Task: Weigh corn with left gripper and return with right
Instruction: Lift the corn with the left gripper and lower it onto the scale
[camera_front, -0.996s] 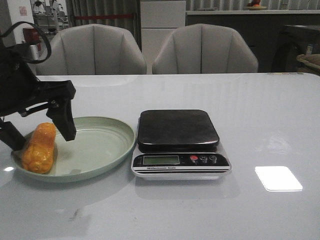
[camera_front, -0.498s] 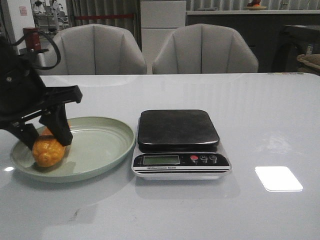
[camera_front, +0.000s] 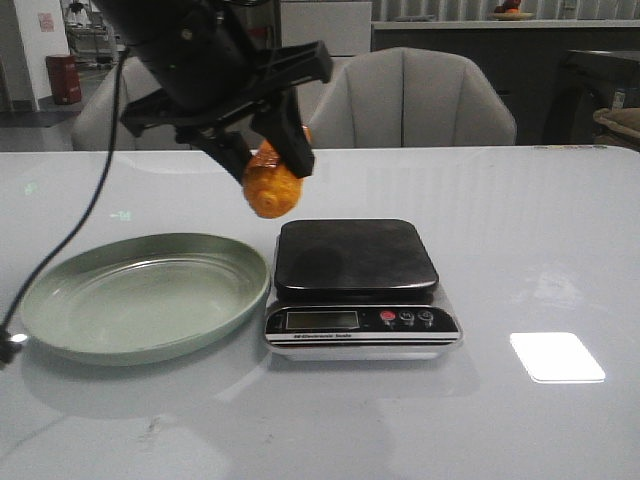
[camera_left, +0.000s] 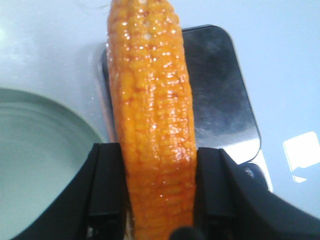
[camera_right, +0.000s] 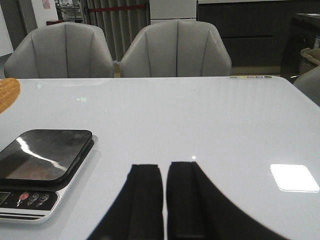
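My left gripper (camera_front: 268, 152) is shut on the orange-yellow corn (camera_front: 274, 184) and holds it in the air, above the table between the green plate (camera_front: 60, 290) and the scale (camera_front: 355, 258). In the left wrist view the corn (camera_left: 152, 115) runs between the two black fingers (camera_left: 107, 185), over the near-left edge of the scale's black platform (camera_left: 220, 95). My right gripper (camera_right: 164, 172) is partly open and empty, low over the table to the right of the scale (camera_right: 42, 155). The corn's tip (camera_right: 7, 93) shows at the edge of the right wrist view.
The green plate is empty, left of the scale. The scale has a display (camera_front: 322, 319) and buttons (camera_front: 407, 318) on its front. Two grey chairs (camera_front: 410, 100) stand behind the table. A black cable (camera_front: 60, 240) hangs from the left arm over the plate's left side.
My left gripper has lifted the corn out of the green plate and carried it up and to the right, to just beside the scale. The plate is now empty.
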